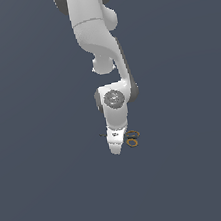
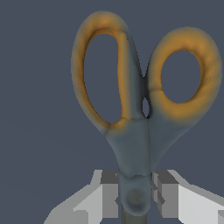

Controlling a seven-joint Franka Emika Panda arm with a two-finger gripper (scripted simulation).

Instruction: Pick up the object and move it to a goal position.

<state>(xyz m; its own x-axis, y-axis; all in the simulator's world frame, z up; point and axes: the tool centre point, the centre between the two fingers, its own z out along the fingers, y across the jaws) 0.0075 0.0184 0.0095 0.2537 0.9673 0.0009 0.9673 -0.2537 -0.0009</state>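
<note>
The small scissors [image 2: 131, 144] have two orange ring handles and a grey-blue neck. In the wrist view they fill the frame, with the pivot between my fingers [image 2: 107, 199]. My gripper [image 2: 135, 199] is shut on the scissors at the pivot, a pad touching each side. The blades are mostly hidden. In the exterior view the gripper [image 1: 116, 149] points down at the floor and the orange handles [image 1: 132, 139] stick out towards the exterior view's right. A thin dark tip shows on the gripper's other side. I cannot tell whether the scissors are lifted off the surface.
A plain dark blue-grey surface [image 1: 49, 193] spreads all around. The white arm [image 1: 99, 43] comes down from the top of the exterior view. No goal marker shows.
</note>
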